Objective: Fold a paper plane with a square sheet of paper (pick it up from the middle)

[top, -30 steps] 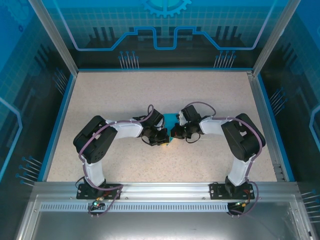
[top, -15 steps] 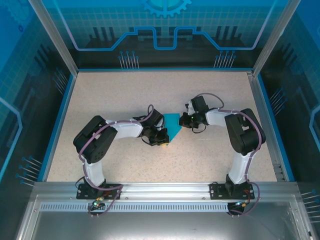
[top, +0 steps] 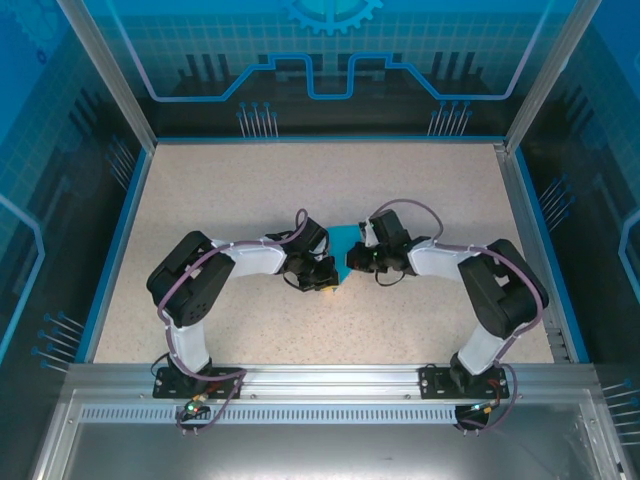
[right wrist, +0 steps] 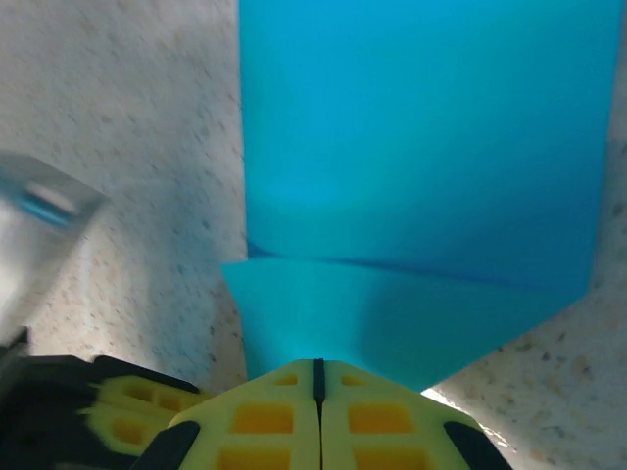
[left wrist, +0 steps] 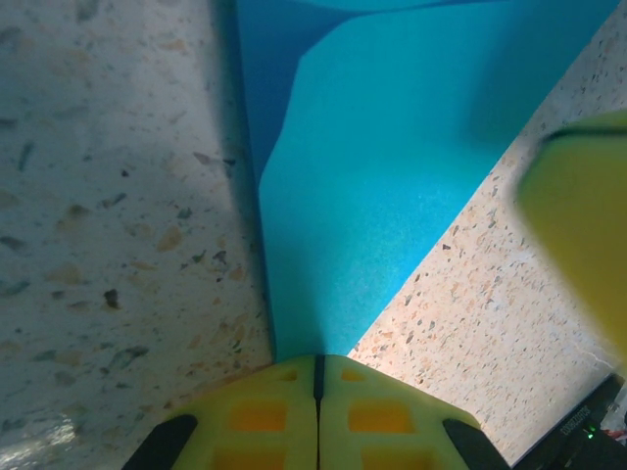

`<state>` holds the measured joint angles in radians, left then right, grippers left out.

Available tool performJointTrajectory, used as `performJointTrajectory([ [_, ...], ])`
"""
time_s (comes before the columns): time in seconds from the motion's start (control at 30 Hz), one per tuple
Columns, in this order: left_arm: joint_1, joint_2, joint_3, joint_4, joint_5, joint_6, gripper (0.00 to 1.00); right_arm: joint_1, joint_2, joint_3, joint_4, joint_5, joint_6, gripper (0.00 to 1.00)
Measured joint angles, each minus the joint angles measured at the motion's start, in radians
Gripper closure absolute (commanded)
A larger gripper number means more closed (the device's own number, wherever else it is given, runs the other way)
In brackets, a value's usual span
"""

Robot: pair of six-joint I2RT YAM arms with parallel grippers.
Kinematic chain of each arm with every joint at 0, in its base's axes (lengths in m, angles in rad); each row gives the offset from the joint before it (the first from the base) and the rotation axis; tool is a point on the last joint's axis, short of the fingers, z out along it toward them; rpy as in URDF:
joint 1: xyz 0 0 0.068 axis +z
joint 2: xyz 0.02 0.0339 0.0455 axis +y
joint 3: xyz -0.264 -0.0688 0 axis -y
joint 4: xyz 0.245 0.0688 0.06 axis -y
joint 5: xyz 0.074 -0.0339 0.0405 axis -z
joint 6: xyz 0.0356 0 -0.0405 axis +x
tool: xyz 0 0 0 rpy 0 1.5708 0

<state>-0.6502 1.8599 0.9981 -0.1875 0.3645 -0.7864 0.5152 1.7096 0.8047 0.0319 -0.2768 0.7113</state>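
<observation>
Paper position: the turquoise sheet of paper [top: 345, 241] lies flat at the centre of the top view, between the two wrists, already folded to a pointed shape. The left gripper [top: 331, 281] sits at its lower left and the right gripper [top: 352, 262] just beside its right edge, the two heads close together. In the left wrist view, the left gripper [left wrist: 316, 392] has its yellow fingers pressed together along a thin seam. The narrow tip of the sheet of paper [left wrist: 392, 176] meets them at the bottom centre. One paper edge runs almost straight up the frame, the other slants to the upper right, and a darker layer shows at the upper left. Whether the tip is pinched or only pressed cannot be told. A blurred yellow finger [left wrist: 578, 225] stands at the right edge. In the right wrist view, the right gripper [right wrist: 316, 392] is likewise fully closed, with its tips at a lower flap of the sheet of paper [right wrist: 421, 147]. A crease crosses the frame from middle left to lower right. The speckled table [top: 250, 190] extends well out from both heads to the blue border [top: 118, 240] at left, far side and right, and to the metal rail [top: 320, 378] at the bottom.
</observation>
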Motion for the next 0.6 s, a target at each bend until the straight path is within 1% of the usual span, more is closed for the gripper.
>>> performJointTrajectory([
  [0.1, -0.001, 0.000, 0.001, -0.002, -0.002, 0.000, 0.93, 0.001, 0.044, -0.005, 0.014, -0.013, 0.023, 0.94],
  [0.2, -0.001, 0.000, 0.004, -0.007, -0.002, 0.002, 0.93, -0.003, 0.055, 0.005, 0.019, -0.020, 0.031, 0.95],
  [0.37, -0.002, -0.005, 0.009, -0.017, -0.006, 0.010, 0.90, -0.003, 0.068, 0.031, -0.009, -0.020, 0.034, 0.95],
  [0.43, -0.002, -0.014, 0.009, -0.019, -0.006, 0.013, 0.88, -0.003, 0.069, 0.035, -0.019, -0.019, 0.033, 0.95],
  [0.6, -0.002, -0.046, 0.024, -0.016, -0.005, 0.031, 0.87, -0.003, 0.069, 0.038, -0.024, -0.019, 0.034, 0.95],
])
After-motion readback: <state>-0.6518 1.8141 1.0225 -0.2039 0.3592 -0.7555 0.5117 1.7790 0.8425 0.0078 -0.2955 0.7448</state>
